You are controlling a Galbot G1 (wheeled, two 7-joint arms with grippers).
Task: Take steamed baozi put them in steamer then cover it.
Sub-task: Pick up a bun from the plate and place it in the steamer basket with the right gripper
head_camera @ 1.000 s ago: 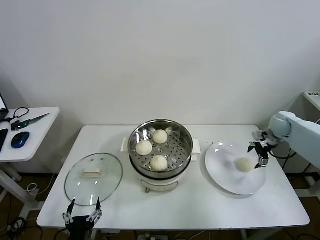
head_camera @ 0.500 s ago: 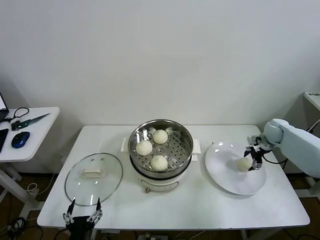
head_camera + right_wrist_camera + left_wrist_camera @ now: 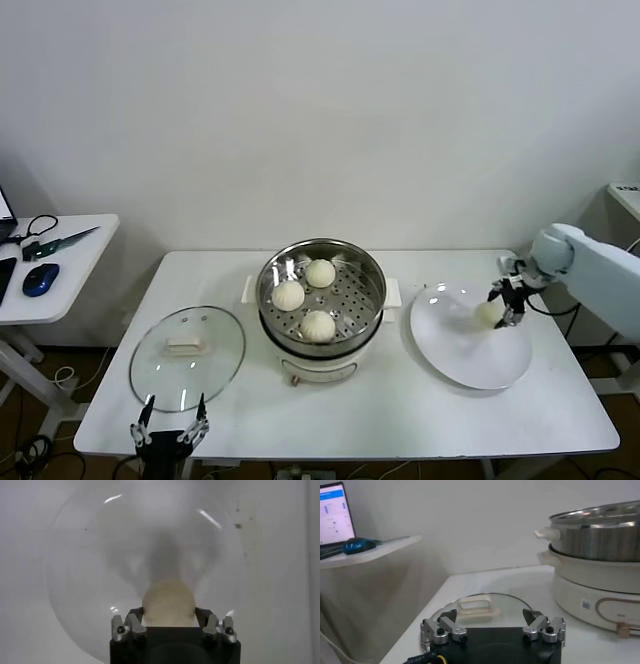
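Note:
My right gripper (image 3: pixel 500 306) is shut on one cream-white baozi (image 3: pixel 488 313) and holds it just above the flat white plate (image 3: pixel 470 360). In the right wrist view the baozi (image 3: pixel 168 600) sits between the fingers (image 3: pixel 134 619). Three more baozi (image 3: pixel 318 325) lie on the perforated tray of the steel steamer (image 3: pixel 370 268) at the table's middle. The glass cover (image 3: pixel 187 357) with its white handle lies flat on the table to the steamer's left. My left gripper (image 3: pixel 168 432) is open and empty, parked at the table's front edge by the cover (image 3: pixel 477 607).
The steamer's white base (image 3: pixel 600 587) stands close beside the cover in the left wrist view. A side table (image 3: pixel 50 265) with a mouse and cables stands at the far left. The wall runs close behind the table.
My right gripper moved onto the baozi on the plate, shut on it and lifted it slightly. The left arm has not moved.

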